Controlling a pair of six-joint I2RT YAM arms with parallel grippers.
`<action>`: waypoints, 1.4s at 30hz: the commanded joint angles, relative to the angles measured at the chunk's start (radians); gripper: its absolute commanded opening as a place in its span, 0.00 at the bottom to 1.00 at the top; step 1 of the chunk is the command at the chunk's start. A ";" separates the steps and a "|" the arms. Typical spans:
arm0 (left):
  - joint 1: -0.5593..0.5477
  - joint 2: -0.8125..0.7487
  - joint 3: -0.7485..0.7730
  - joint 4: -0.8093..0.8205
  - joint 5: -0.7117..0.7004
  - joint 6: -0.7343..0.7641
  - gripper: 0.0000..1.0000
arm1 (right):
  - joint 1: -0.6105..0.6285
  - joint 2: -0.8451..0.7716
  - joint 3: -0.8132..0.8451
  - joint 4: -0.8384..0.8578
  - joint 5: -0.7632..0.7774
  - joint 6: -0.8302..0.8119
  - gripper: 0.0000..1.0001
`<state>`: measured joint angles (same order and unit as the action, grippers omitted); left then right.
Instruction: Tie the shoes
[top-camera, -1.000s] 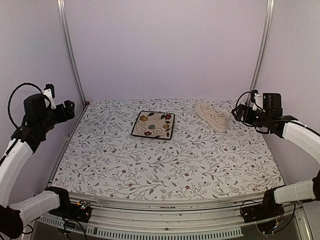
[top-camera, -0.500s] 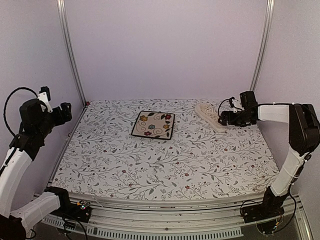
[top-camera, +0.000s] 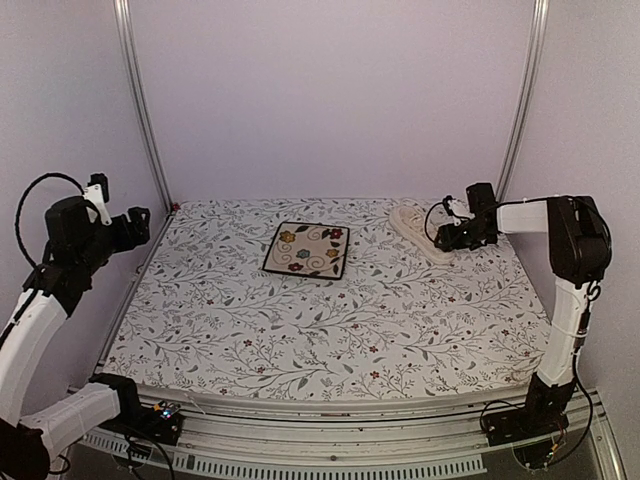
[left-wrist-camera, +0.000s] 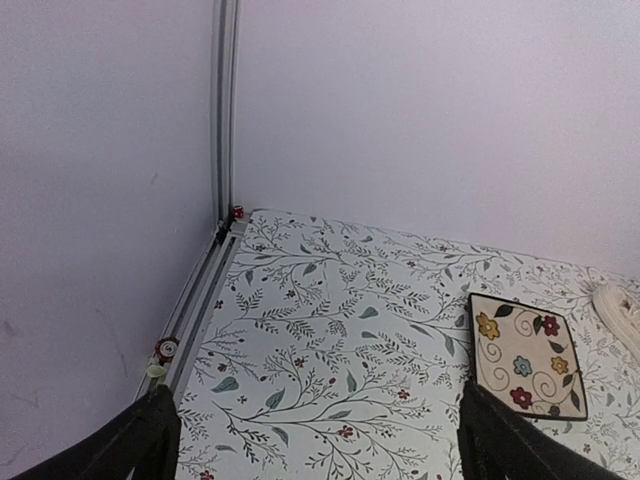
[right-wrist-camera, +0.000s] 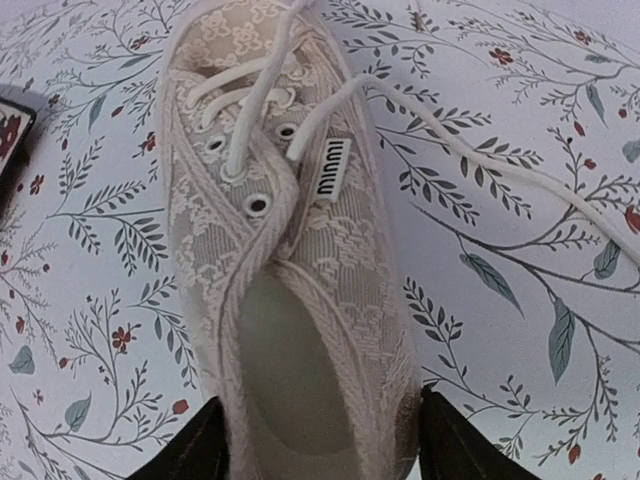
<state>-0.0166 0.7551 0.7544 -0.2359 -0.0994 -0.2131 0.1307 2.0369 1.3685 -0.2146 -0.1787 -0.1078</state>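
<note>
Shoe lies on the table at 1 o'clock from centre, near the far right corner, toe pointing toward 10 o'clock. Laces untied; in the right wrist view one strand trails loose over the table toward 4 o'clock. Right gripper partly open and closing, fingers flanking the heel, gripping nothing; contact cannot be determined. Left gripper raised at the table's 10 o'clock edge, spread wide, empty. Plate at 12 o'clock from centre, well apart from the shoe.

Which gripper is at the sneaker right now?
The right gripper: its closing fingers straddle the heel of the sneaker. The left gripper hangs at the left edge of the table, holding nothing.
</note>
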 joint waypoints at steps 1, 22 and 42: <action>0.009 0.023 -0.006 0.021 0.023 0.005 0.97 | 0.018 0.022 0.008 0.045 -0.093 -0.030 0.50; 0.010 0.090 0.013 -0.005 0.077 -0.016 0.97 | 0.386 -0.369 -0.231 -0.180 0.343 0.606 0.02; 0.007 0.128 0.011 -0.005 0.156 -0.026 0.96 | 0.758 -0.696 -0.512 -0.270 0.273 0.987 0.75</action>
<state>-0.0147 0.8799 0.7544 -0.2466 0.0345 -0.2367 0.9020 1.4269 0.8417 -0.4797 0.0967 0.9234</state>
